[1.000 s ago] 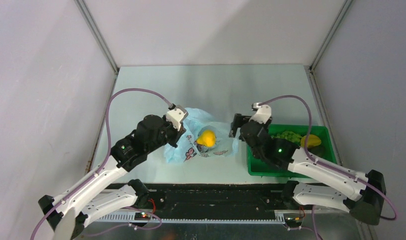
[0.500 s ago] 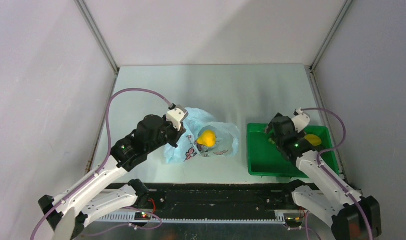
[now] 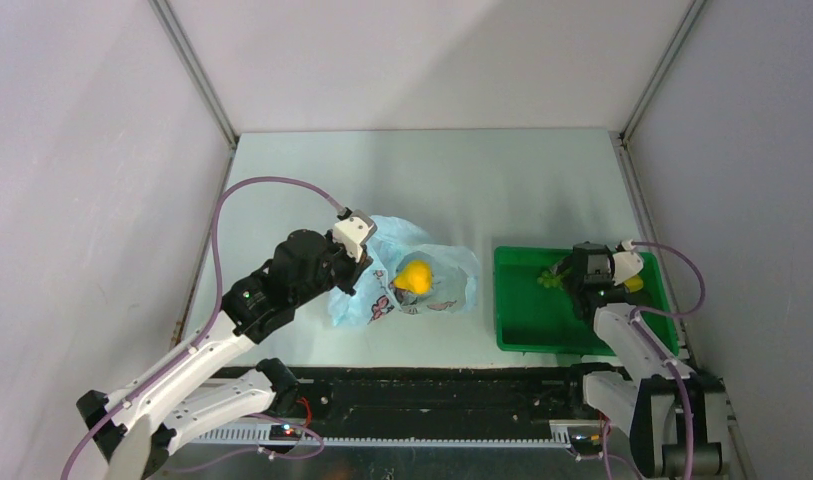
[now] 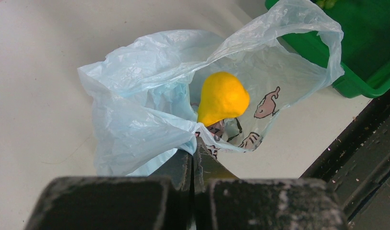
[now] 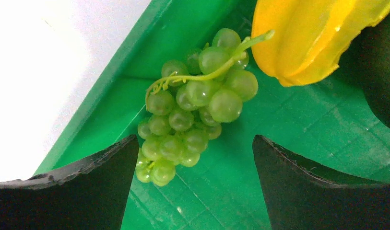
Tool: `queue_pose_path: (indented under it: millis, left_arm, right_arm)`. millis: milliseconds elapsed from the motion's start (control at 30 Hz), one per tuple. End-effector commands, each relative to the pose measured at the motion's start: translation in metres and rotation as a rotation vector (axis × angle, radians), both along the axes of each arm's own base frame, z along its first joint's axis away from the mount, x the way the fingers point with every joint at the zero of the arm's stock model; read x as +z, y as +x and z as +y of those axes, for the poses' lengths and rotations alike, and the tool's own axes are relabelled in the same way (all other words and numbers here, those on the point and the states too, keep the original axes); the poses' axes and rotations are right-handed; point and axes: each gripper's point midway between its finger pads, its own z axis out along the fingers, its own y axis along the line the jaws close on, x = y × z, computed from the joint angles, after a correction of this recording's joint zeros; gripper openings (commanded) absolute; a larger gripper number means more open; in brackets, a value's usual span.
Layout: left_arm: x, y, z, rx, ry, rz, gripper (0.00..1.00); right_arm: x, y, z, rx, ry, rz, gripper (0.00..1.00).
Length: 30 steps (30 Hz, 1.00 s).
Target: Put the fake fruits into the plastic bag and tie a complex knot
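Currently: pear (image 4: 222, 98) in bag (image 4: 130, 124); grapes (image 5: 193, 115), yellow starfruit (image 5: 308, 38) in green tray (image 5: 322, 134).

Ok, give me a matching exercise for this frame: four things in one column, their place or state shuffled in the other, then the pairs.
1. yellow pear
2. grapes
3. left gripper
4. right gripper

A. open, over the green tray
B. inside the plastic bag
C. lying in the green tray
D. shut on the plastic bag's edge

Pairs: 1-B, 2-C, 3-D, 4-A.
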Motion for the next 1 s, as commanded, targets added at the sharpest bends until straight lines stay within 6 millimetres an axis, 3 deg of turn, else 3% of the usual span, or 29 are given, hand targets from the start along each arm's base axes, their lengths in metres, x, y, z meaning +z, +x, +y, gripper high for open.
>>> queue_pose_path:
  millis: [0, 300, 433, 667, 833, 967]
  left_arm:
    - [0.011, 0.0, -0.002, -0.002, -0.045, -0.018, 0.0]
    - [0.011, 0.0, -0.003, -0.005, -0.046, -0.017, 0.0]
    - [0.011, 0.0, -0.003, -0.004, -0.047, -0.019, 0.0]
    - [0.012, -0.001, -0.002, -0.004, -0.049, -0.022, 0.0]
    - [0.013, -0.001, -0.001, -0.001, -0.049, -0.024, 0.0]
    - [0.013, -0.001, -0.001, -0.002, -0.051, -0.024, 0.0]
  right_arm:
    - [0.005, 0.023, 0.0, 0.007, 0.033, -0.077, 0.92]
    - [-0.01, 0.033, 0.002, -0.01, 0.075, -0.06, 0.89]
    - [-0.014, 0.034, 0.001, -0.027, 0.083, -0.053, 0.82]
    - [-0.015, 0.039, 0.001, -0.025, 0.086, -0.051, 0.63]
    - [-0.016, 0.04, 0.002, -0.017, 0.088, -0.047, 0.39]
    - [-0.014, 0.04, 0.002, -0.019, 0.088, -0.052, 0.25]
